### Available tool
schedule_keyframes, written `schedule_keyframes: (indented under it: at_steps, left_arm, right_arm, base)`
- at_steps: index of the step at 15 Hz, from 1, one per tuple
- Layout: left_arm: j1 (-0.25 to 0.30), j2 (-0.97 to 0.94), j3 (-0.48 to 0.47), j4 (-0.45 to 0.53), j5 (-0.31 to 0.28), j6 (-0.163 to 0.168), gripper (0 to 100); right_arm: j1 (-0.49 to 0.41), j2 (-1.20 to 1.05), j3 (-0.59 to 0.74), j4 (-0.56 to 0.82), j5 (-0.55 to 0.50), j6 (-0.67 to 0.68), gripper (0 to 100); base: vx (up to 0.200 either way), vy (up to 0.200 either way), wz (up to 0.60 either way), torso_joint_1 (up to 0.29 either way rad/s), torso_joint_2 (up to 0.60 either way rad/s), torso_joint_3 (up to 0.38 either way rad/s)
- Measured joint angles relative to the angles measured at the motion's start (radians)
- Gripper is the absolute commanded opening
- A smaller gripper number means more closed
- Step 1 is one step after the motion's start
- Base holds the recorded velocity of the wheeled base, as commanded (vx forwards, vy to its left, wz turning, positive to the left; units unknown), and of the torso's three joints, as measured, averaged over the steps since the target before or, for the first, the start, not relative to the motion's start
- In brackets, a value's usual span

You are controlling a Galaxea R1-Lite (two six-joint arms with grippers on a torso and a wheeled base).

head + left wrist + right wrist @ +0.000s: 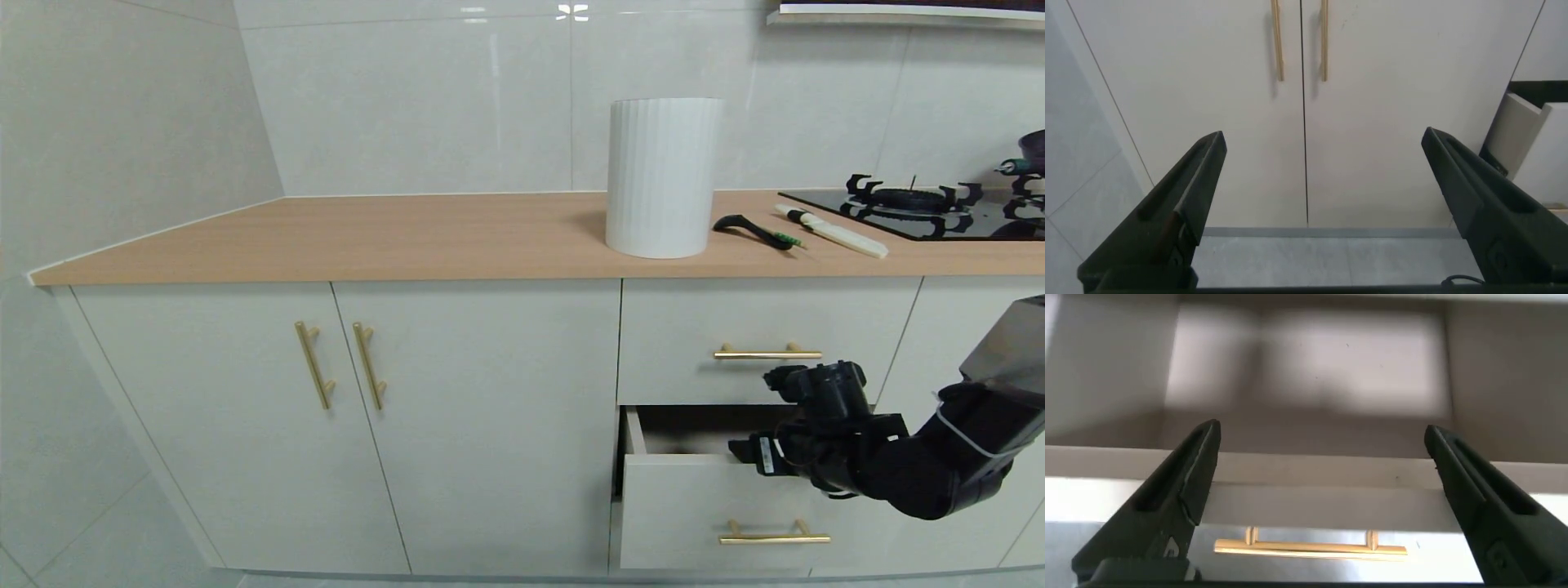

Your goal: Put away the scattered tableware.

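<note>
— So, how do the grippers stand?
— The right gripper (1320, 434) has its fingers apart and holds nothing; it is hooked over the front rim of the drawer, pulling it open. The left gripper (1323, 139) is spread wide too, empty, facing the cabinet doors (1372, 122).
— How far along, then?
— Only the opening is under way, I'd say.
— And the tableware?
— Above the right gripper and well apart from it, on the tabletop (367, 237): a black utensil (751, 230) and a white utensil (833, 231), near a white canister (663, 175). Both are left to fetch and stow.
</note>
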Motion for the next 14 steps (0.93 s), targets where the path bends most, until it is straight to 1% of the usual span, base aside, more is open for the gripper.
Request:
schedule_keyframes:
  at_steps: [3, 5, 8, 14]
  left_arm:
    - [0.000, 0.000, 0.000, 0.000, 0.000, 0.000, 100]
    - [0.000, 0.000, 0.000, 0.000, 0.000, 0.000, 100]
    - [0.000, 0.000, 0.000, 0.000, 0.000, 0.000, 100]
    - [0.000, 0.000, 0.000, 0.000, 0.000, 0.000, 100]
  right_arm:
    - [0.001, -0.040, 0.006, 0.098, 0.002, -0.051, 100]
    - [0.001, -0.058, 0.010, 0.131, 0.002, -0.071, 100]
    - [0.004, -0.094, 0.033, 0.198, 0.002, -0.137, 100]
    - [0.032, -0.204, 0.048, 0.388, 0.001, -0.186, 100]
  base:
    - [0.000, 0.000, 0.00, 0.000, 0.00, 0.000]
    - [0.000, 0.000, 0.00, 0.000, 0.00, 0.000]
    - [0.000, 0.000, 0.00, 0.000, 0.00, 0.000]
    - [0.000, 0.000, 0.00, 0.000, 0.00, 0.000]
